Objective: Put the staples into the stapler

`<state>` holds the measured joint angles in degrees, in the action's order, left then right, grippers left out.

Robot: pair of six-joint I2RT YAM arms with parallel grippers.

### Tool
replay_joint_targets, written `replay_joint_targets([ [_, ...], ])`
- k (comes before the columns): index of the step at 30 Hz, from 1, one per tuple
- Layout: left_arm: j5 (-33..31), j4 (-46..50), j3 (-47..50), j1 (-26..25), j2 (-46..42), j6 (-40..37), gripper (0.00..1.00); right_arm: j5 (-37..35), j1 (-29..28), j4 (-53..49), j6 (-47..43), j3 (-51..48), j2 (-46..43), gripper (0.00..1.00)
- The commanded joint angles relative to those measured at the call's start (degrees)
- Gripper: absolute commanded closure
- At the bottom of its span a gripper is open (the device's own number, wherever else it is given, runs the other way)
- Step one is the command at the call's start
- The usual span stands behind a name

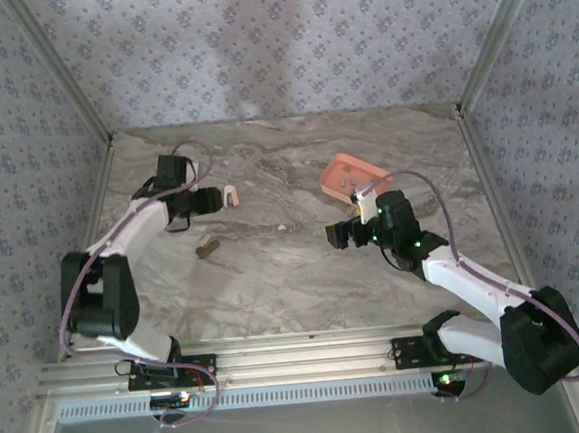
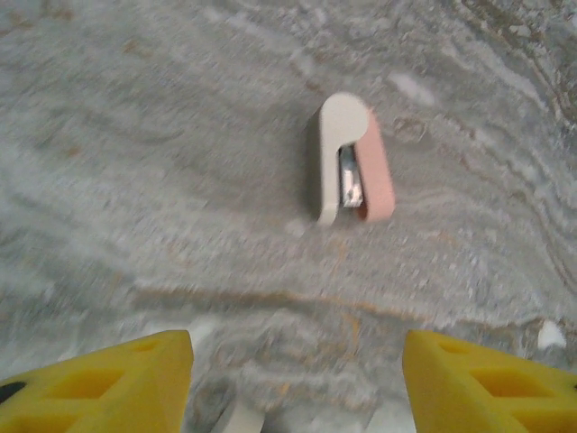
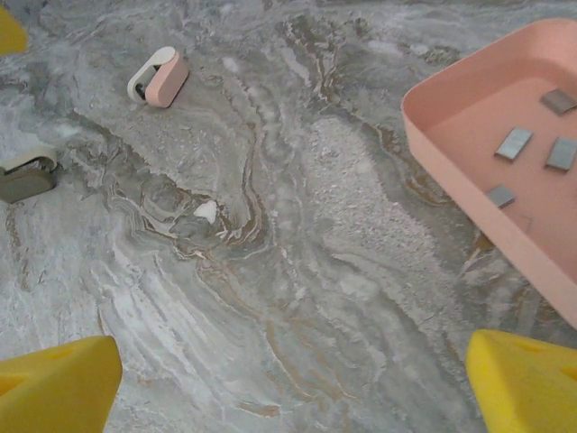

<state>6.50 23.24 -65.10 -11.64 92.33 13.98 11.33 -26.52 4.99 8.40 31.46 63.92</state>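
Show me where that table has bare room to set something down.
Widest free patch: the table's middle, between the pink stapler and the salmon tray. The near strip by the arm bases is bare too. Crowded: around the olive stapler at left, and beside the tray by the right end effector.

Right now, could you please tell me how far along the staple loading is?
Nothing looks done yet: the staples lie in the pink tray, and the pink stapler lies untouched. In hand: nothing; the left fingers stand open short of the stapler, the right fingers open near the tray. Picking and loading remain.
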Motion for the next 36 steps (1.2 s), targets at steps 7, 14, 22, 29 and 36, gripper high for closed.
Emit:
replay_joint_targets([
  [7, -2.5, 7.25, -17.58, -4.17, 17.67, 0.44, 0.4, -1.53, -2.94, 1.95, 1.96, 2.24, 3.4, 0.0],
  [14, -4.1, 10.77, -24.64, -5.41, 25.75, 0.62, 0.41, -2.33, -3.53, 2.48, 2.06, 1.77, 3.93, 0.0],
  [22, -6.5, 12.45, -26.04, -6.12, 28.58, 0.26, 0.45, -2.98, -3.58, 2.3, 1.4, 1.66, 3.8, 0.0],
  [29, -7.56, 13.05, -26.14, -6.2, 29.48, -0.17, 0.47, -3.24, -3.62, 2.39, 1.35, 1.74, 3.75, 0.0],
  [36, -7.56, 13.37, -25.94, -6.38, 29.44, -0.7, 0.61, -3.5, -3.54, 2.82, 1.7, 1.65, 3.4, 0.0],
])
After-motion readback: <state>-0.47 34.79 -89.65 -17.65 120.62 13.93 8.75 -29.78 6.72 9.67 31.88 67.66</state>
